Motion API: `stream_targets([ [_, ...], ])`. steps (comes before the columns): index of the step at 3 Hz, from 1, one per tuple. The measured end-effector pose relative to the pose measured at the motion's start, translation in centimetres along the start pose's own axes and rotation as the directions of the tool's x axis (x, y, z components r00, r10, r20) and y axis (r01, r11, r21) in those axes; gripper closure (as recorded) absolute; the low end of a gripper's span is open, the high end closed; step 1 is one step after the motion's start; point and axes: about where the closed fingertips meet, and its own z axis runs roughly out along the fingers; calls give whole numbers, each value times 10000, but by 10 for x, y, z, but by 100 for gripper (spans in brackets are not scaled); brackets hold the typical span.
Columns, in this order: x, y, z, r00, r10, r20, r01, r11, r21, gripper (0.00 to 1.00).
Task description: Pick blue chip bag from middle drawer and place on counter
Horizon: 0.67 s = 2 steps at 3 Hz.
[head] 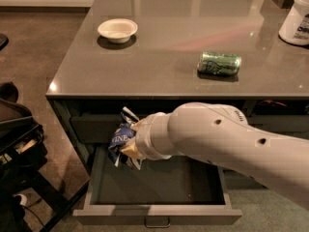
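Observation:
The blue chip bag (pixel 122 140), crumpled dark-blue foil with white lettering, hangs in my gripper (pixel 129 144) above the left part of the open middle drawer (pixel 159 185). The gripper is shut on the bag, at about the height of the closed top drawer front, just below the counter's front edge. My white arm reaches in from the lower right and hides only the drawer's back right corner. The grey-brown counter (pixel 159 57) lies above and behind the bag.
On the counter are a white bowl (pixel 117 30) at the left, a green can (pixel 218 63) lying on its side at the right, and a white tub (pixel 296 19) at the far right. Dark furniture (pixel 17 144) stands left of the cabinet.

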Motion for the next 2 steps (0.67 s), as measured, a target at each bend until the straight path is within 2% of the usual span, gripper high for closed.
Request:
stream_targets([
  [1,-4,-2,-4,9999,-119,12,119,9999,-8,100],
  [2,-43,-23,-32,9977,-684,37,683,9974,229,100],
])
